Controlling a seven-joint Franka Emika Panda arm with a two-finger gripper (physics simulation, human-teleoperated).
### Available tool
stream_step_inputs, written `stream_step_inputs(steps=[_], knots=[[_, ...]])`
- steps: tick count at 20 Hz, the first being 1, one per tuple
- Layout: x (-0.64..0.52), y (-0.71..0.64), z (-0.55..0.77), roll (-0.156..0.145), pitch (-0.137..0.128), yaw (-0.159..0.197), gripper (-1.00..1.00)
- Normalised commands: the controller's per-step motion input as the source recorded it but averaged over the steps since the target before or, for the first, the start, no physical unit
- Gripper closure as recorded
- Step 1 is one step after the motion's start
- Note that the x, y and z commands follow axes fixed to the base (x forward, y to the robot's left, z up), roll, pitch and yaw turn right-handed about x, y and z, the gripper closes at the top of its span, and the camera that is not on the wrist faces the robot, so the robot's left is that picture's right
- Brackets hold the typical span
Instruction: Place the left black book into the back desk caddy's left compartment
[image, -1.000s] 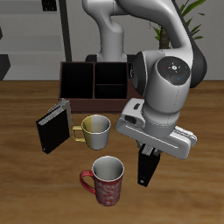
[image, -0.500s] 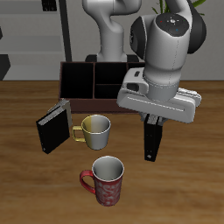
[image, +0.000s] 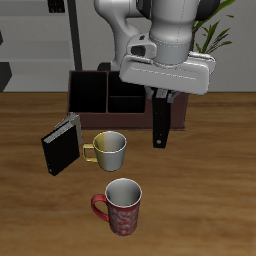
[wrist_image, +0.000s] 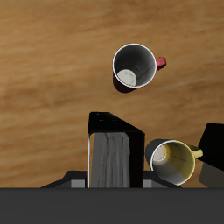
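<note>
- Book (image: 160, 120) hangs straight down from the gripper (image: 162, 92), clamped at its top end, lifted clear of the table (image: 215, 190) with nothing under it but air.
- Gripper is clenched on that book; the wrist view shows the page block (wrist_image: 110, 159) right below the fingers, black cover wrapped round it.
- Caddy (image: 88, 93) sits just behind and beside the hanging book, its black bays open upward; the end bay the task wants I can clearly make out, since the arm covers the other end.
- Handling, as I judge it: a stiff, flat hardback, not heavy, not fragile. The covers look smooth, so it could slip or swing if pinched only by an edge.
- Best hold is what it has now, across the thickness near one short end, so the long body drops into the slot end first.
- Risk I'd watch: the low end catching the caddy's wall or a partition on the way in, tilting the book in the fingers.
- Below and off to the side of the hand stand a yellow and white mug (image: 109, 147) and a red mug (image: 122, 205), both well apart from the held book.
- A second black book (image: 60, 142) leans farther off past the yellow and white mug, untouched.
</note>
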Motion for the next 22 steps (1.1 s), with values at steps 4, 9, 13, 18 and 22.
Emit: stream_step_inputs(steps=[4, 9, 13, 18, 22], knots=[[-0.30, -0.25, 0.38, -0.031, -0.057, 0.054, 1.00], [-0.40, -0.26, 0.47, -0.026, -0.051, 0.009, 1.00], [-0.31, -0.22, 0.21, -0.004, -0.028, 0.057, 1.00], [-0.34, -0.28, 0.16, -0.026, -0.017, 0.029, 1.00], [-0.35, -0.29, 0.16, -0.036, -0.005, 0.015, 1.00]])
